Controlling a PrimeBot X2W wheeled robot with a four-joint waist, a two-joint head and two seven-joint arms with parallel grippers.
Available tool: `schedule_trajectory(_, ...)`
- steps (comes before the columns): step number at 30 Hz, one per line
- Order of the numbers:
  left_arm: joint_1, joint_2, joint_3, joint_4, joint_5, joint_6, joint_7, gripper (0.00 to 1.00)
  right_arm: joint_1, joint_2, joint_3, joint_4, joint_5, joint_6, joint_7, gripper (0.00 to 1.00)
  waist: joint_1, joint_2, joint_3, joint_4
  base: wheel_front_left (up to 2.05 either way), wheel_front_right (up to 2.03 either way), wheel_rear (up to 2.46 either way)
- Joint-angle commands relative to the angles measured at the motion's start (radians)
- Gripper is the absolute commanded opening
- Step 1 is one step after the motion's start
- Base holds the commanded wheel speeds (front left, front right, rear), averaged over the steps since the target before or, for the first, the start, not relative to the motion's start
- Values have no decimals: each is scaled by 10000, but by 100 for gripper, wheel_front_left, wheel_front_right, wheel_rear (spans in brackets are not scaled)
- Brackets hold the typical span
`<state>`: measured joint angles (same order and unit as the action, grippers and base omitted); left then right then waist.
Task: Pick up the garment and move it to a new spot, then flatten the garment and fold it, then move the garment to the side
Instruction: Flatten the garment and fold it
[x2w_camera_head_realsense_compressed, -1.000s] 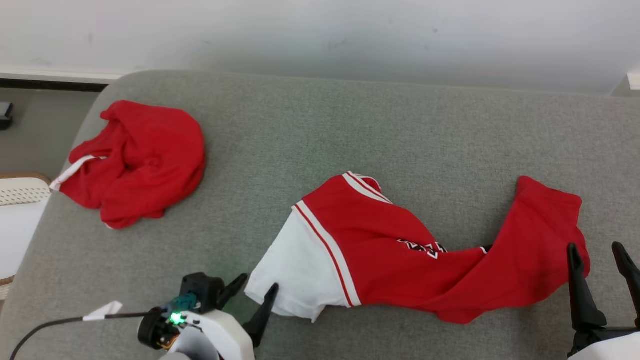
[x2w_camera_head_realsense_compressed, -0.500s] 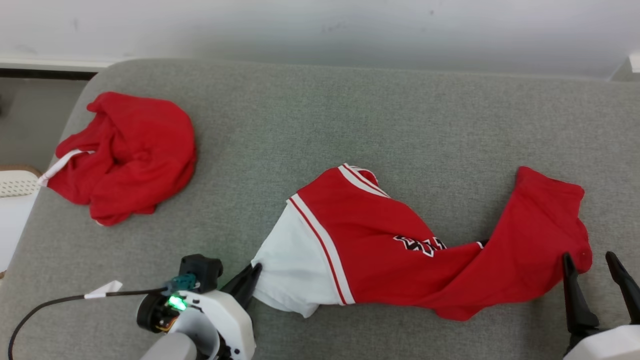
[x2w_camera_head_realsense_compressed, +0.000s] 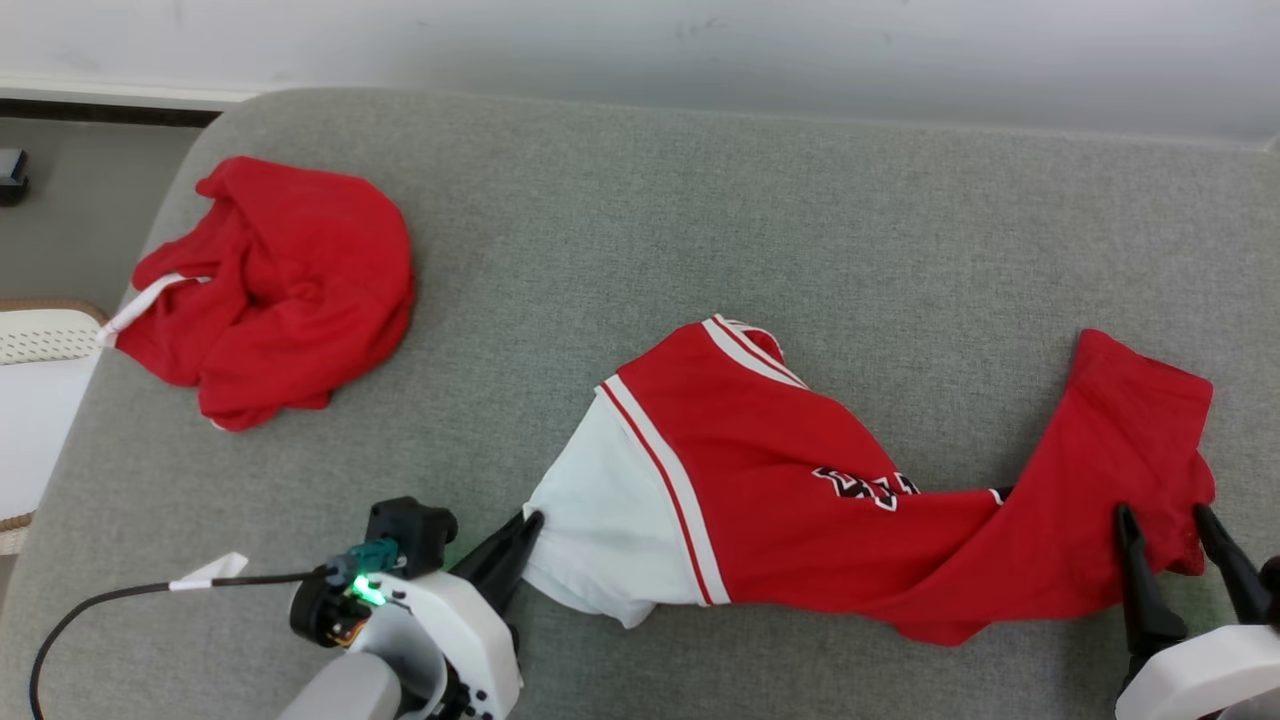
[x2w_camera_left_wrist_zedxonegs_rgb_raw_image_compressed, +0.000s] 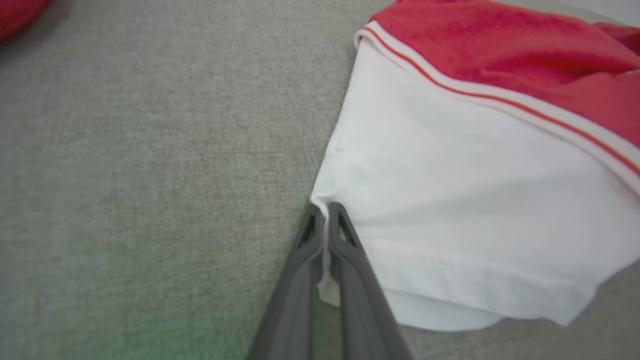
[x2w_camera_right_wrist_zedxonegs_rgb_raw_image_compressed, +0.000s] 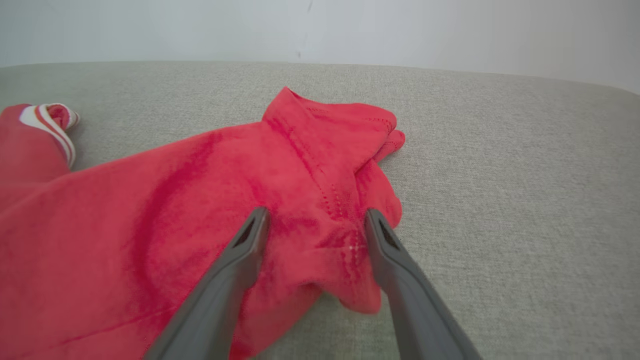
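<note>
The garment (x2w_camera_head_realsense_compressed: 800, 490) is a red shirt with a white sleeve and white stripes, lying twisted across the grey cushion (x2w_camera_head_realsense_compressed: 700, 220). My left gripper (x2w_camera_head_realsense_compressed: 528, 522) is shut on the corner of the white sleeve (x2w_camera_left_wrist_zedxonegs_rgb_raw_image_compressed: 450, 225), whose hem edge is pinched between the two fingers (x2w_camera_left_wrist_zedxonegs_rgb_raw_image_compressed: 325, 215). My right gripper (x2w_camera_head_realsense_compressed: 1165, 518) stands open at the garment's red right end, one finger on each side of a bunched fold (x2w_camera_right_wrist_zedxonegs_rgb_raw_image_compressed: 325, 235). In the right wrist view that fold rises between the open fingers (x2w_camera_right_wrist_zedxonegs_rgb_raw_image_compressed: 260, 220).
A second red garment (x2w_camera_head_realsense_compressed: 270, 290) lies crumpled at the cushion's far left. Beyond the left edge are a white perforated object (x2w_camera_head_realsense_compressed: 40, 340) and the floor. A pale wall (x2w_camera_head_realsense_compressed: 640, 40) runs behind the cushion. Bare cushion lies behind the shirt.
My left gripper has closed on the white sleeve corner. My right gripper has moved down so its open fingers straddle the red end. The head camera has shifted.
</note>
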<state>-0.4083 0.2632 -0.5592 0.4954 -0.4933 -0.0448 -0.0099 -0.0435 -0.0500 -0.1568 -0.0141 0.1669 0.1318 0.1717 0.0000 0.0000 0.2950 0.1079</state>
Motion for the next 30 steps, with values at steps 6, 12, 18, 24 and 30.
schedule_trajectory(6, 261, 2, -92, 292, -21, 92, -91, 0, 202, -13, 97, -325, 60, -22, 194, 0, 0, 0, -137, -91, 0, 0, 0)
schedule_trajectory(12, 306, 171, 209, -193, -70, 326, -702, 0, 252, -13, 6, -1048, -103, -22, 236, 0, 0, 0, -420, -171, 0, 0, 0)
schedule_trajectory(18, 397, 608, 849, -2002, -9, 847, -1525, 0, -187, -12, -132, -2068, -443, -22, 230, 0, 0, 0, -1006, -210, 0, 0, 0)
schedule_trajectory(24, -94, 1338, 1659, -5112, 443, 1626, -1840, 0, -1248, -423, -223, -3085, -789, -22, 362, 0, 0, 0, -1801, -223, 0, 0, 0)
schedule_trajectory(30, -1233, 2113, 2589, -7979, 1041, 2245, -1493, 0, -2428, -988, -625, -3956, -788, -22, 668, 0, 0, 0, -2513, -204, 0, 0, 0)
